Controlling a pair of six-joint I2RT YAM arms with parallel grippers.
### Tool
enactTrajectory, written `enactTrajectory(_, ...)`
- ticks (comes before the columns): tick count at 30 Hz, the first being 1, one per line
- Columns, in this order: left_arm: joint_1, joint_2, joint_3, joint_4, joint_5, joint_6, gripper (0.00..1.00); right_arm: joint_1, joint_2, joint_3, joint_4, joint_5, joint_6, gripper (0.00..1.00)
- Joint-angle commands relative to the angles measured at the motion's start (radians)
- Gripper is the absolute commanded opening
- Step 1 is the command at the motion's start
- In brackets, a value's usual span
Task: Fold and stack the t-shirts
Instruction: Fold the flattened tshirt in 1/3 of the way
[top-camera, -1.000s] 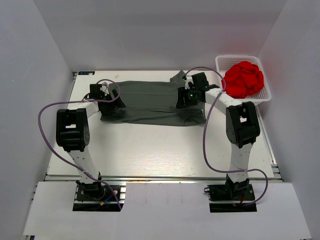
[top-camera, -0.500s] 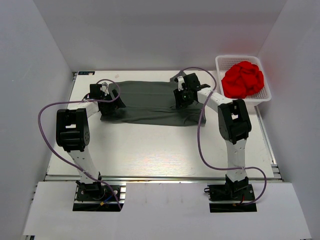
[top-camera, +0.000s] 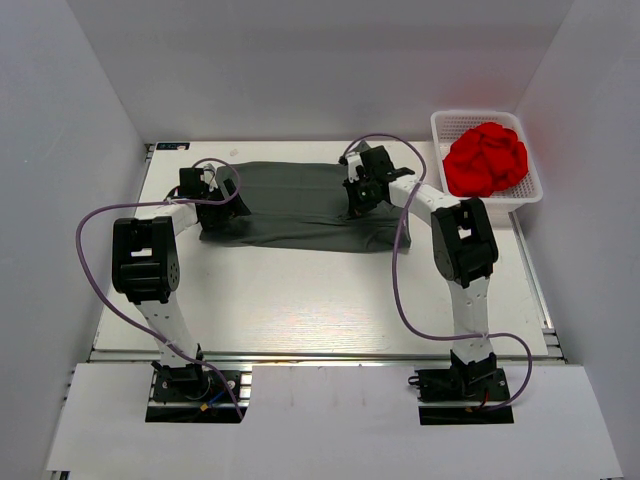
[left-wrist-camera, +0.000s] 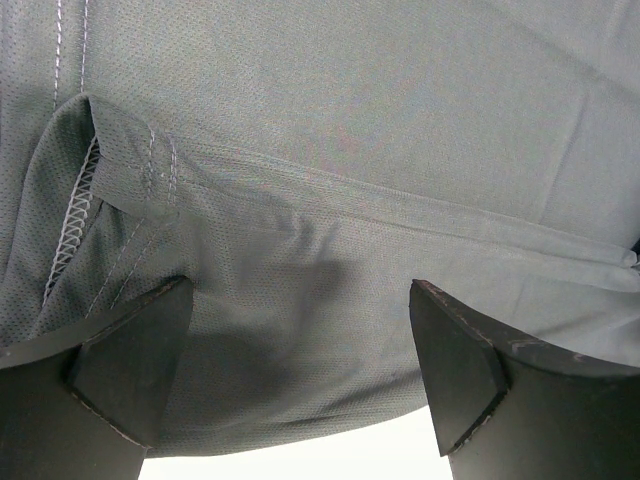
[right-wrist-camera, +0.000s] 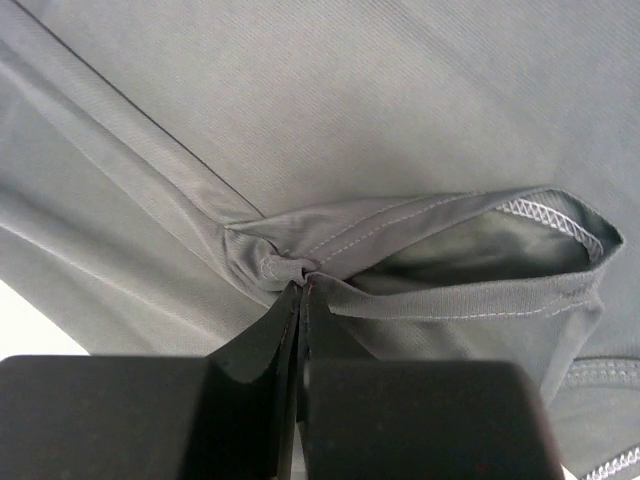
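Note:
A dark grey t-shirt (top-camera: 295, 205) lies spread across the far half of the table. My left gripper (top-camera: 226, 198) hovers open over its left end. In the left wrist view the left gripper (left-wrist-camera: 298, 300) straddles the shirt's hem (left-wrist-camera: 300, 400) near a stitched sleeve edge (left-wrist-camera: 75, 215), with nothing pinched. My right gripper (top-camera: 357, 195) is over the shirt's right part. The right wrist view shows the right gripper (right-wrist-camera: 302, 285) shut on a bunched fold of the t-shirt (right-wrist-camera: 270, 265), where a sleeve opening (right-wrist-camera: 480, 245) starts.
A white basket (top-camera: 440, 125) stands at the back right corner, holding a bundle of red cloth (top-camera: 487, 158). Purple cables loop from both arms. White walls enclose the table on three sides.
My right gripper has slid left over the shirt and closed on a fold of cloth. The left arm has not moved.

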Motion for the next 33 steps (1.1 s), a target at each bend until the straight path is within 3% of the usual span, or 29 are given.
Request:
enactTrajectory(1,0.009,-0.046,-0.002,-0.029,-0.034,0.02,1.0,0.003,-0.01,0.035,0.031,-0.035,-0.008,0.0)
enactTrajectory(7,0.009,-0.046,-0.002,-0.029,-0.034,0.02,1.0,0.002,-0.031,0.043,0.117,-0.022,0.007,0.0)
enactTrajectory(19,0.009,-0.065,0.074,-0.08,-0.046,0.048,1.0,0.003,0.122,0.23,0.025,-0.085,-0.085,0.03)
enactTrajectory(20,0.009,-0.066,0.074,-0.08,-0.046,0.048,1.0,0.002,0.131,0.247,0.019,-0.087,-0.091,0.13)
enactTrajectory(21,0.009,-0.066,0.087,-0.08,-0.046,0.048,1.0,0.005,0.14,0.267,0.01,-0.085,-0.093,0.4)
enactTrajectory(22,0.009,-0.078,0.096,-0.09,-0.046,0.048,1.0,0.0,0.139,0.273,0.007,-0.076,-0.082,0.5)
enactTrajectory(23,0.009,-0.09,0.096,-0.09,-0.046,0.048,1.0,0.0,0.139,0.287,-0.002,-0.073,-0.079,0.54)
enactTrajectory(25,0.009,-0.101,0.114,-0.09,-0.055,0.048,1.0,0.0,0.102,0.282,-0.004,-0.067,-0.058,0.81)
enactTrajectory(26,0.009,-0.101,0.114,-0.09,-0.055,0.048,1.0,0.0,0.088,0.269,-0.004,-0.07,-0.051,0.9)
enactTrajectory(33,0.009,-0.155,0.107,-0.112,-0.174,0.057,1.0,-0.004,-0.183,-0.061,0.108,-0.024,0.091,0.9)
